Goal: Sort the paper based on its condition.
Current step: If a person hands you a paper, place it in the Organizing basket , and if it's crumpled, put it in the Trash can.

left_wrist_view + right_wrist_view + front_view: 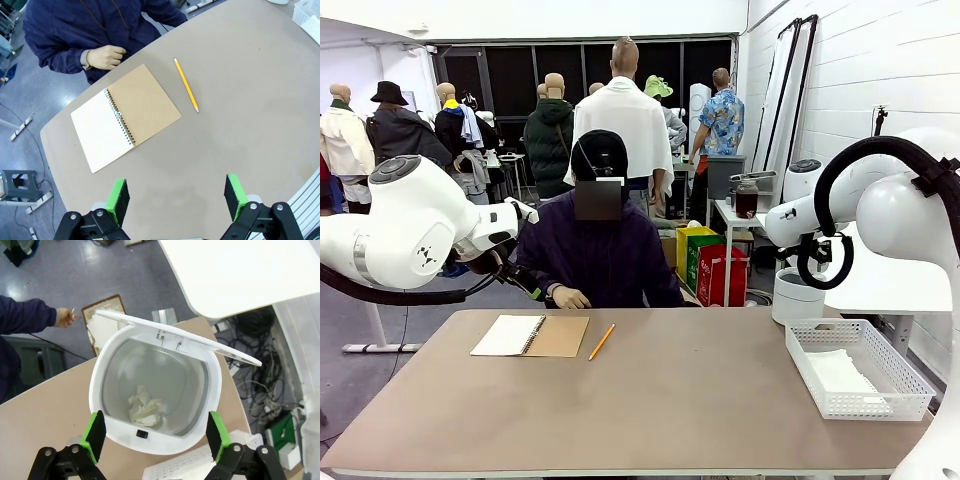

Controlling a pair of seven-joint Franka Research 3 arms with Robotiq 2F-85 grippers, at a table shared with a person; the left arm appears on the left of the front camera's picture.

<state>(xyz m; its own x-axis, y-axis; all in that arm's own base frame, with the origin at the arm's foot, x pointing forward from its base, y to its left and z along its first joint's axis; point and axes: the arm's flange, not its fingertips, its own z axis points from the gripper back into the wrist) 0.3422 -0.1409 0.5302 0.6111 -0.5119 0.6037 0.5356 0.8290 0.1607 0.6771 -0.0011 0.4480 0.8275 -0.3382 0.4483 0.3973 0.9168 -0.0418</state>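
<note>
Through my left wrist camera I see the left gripper [176, 200] with jaws spread wide over bare table [250, 115]. An open spiral notebook [125, 117] lies centre-left, a pencil [186, 84] beside it (apart), the person's hand [105, 56] upper left.

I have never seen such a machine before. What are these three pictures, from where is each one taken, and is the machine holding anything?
The machine is two white robot arms at a table, with a person sitting opposite. The wide picture comes from a fixed camera between the arms. The other two come from cameras on the arms' wrists, looking along the green-tipped fingers.

On the table lie an open spiral notebook, a pencil and a white mesh basket with flat paper in it.

The left gripper hangs open over the table, near the notebook. The right gripper is open above a white bin whose lid is up; crumpled paper lies at its bottom. Neither gripper holds anything.
</note>
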